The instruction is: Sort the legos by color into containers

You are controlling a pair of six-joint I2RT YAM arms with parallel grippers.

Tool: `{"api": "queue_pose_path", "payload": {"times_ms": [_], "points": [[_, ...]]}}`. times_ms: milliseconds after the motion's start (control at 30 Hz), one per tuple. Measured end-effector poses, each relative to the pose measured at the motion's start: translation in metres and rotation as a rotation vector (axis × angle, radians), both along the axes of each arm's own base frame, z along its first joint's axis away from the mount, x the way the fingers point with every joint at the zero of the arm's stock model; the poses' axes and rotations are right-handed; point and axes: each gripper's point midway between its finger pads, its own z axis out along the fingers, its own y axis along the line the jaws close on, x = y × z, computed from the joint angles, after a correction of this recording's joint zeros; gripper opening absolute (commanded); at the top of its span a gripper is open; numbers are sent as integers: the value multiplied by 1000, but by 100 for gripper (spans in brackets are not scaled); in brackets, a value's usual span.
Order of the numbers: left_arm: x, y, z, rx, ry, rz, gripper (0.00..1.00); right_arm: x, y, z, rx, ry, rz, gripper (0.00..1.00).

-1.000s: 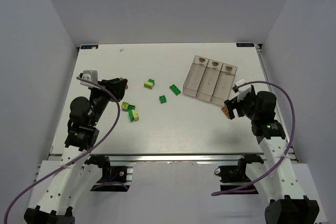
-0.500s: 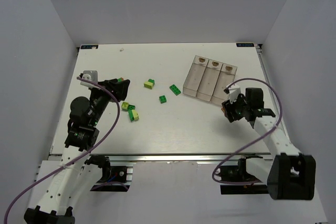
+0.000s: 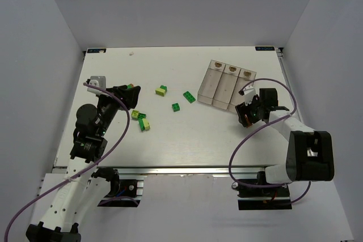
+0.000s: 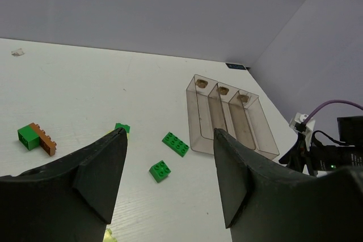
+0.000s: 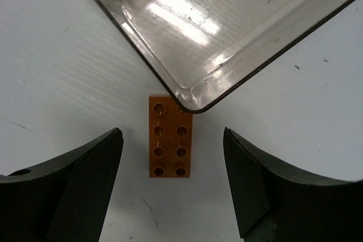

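Note:
An orange brick lies flat on the table, its far end at the near corner of the clear containers. My right gripper is open, with one finger on each side of this brick and not touching it. In the top view the right gripper partly hides it. The three joined containers look empty. My left gripper is open and empty above the table's left side. Dark green bricks lie mid-table.
A green and yellow-green pair lies mid-table. A yellow-green and green cluster lies near my left gripper. The left wrist view shows a green brick joined to an orange one. White walls enclose the table.
My right arm has swung its wrist in toward the containers' near corner and now stands over the orange brick, partly covering it in the top view. The left arm has not moved.

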Motion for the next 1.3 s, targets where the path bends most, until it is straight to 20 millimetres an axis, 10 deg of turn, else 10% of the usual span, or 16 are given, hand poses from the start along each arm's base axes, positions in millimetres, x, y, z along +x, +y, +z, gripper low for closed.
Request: {"api": "queue_pose_path", "payload": {"times_ms": [1000,1300], "points": [[2,0,-2,2,8,0,72,5,-3,-22,-38,61,32,56],[2,0,-2,2,8,0,72,3,-1,-22,-33,66,54,28]]}}
